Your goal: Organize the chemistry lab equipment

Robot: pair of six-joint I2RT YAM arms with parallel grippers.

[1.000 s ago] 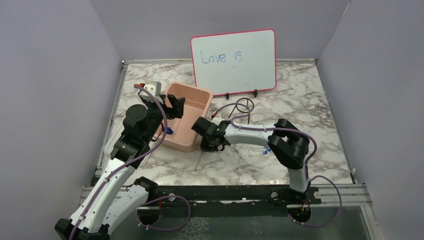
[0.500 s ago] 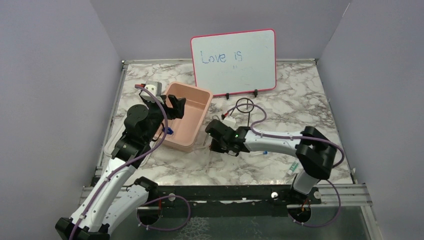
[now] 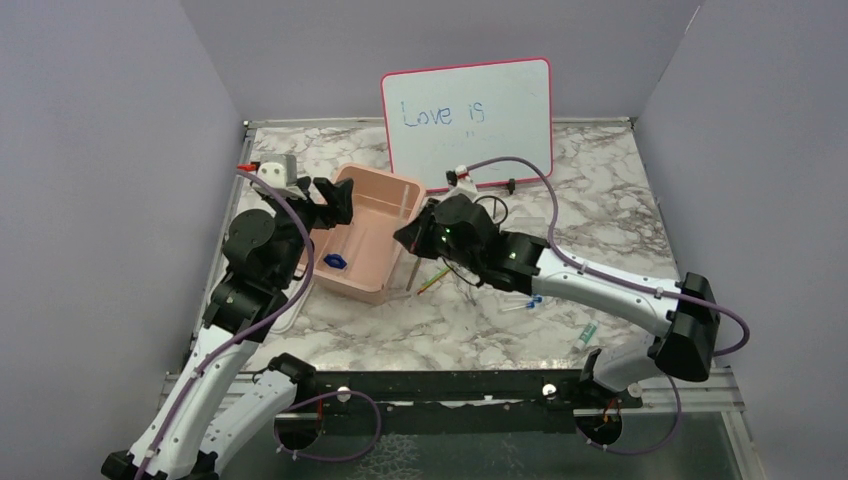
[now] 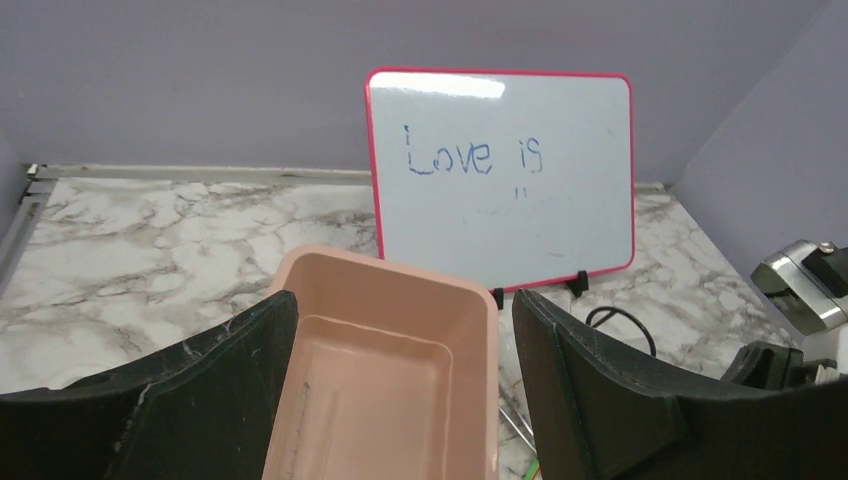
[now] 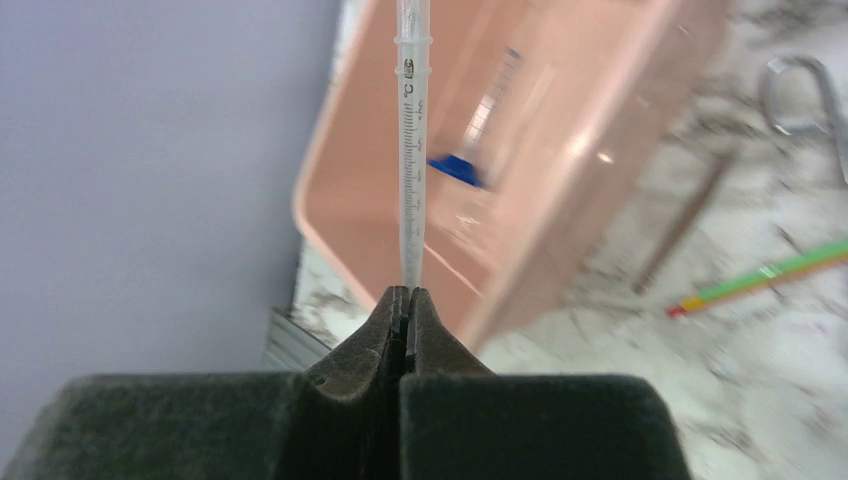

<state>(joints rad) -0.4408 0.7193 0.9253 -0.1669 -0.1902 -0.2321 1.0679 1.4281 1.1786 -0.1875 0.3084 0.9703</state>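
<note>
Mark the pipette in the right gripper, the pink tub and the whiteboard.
pipette (image 5: 410, 150): right wrist view, on its graduated shaft.
pink tub (image 4: 390, 300): left wrist view, on the inner far wall.
whiteboard (image 3: 466, 125): top external view, middle of the writing surface.

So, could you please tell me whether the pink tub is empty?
Not empty: a small blue item lies inside the pink tub.

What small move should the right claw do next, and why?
Probably shift left over the pink plastic tub, then lower: the right claw is shut on the thin clear graduated pipette, which seems not yet inside the tub.
</note>
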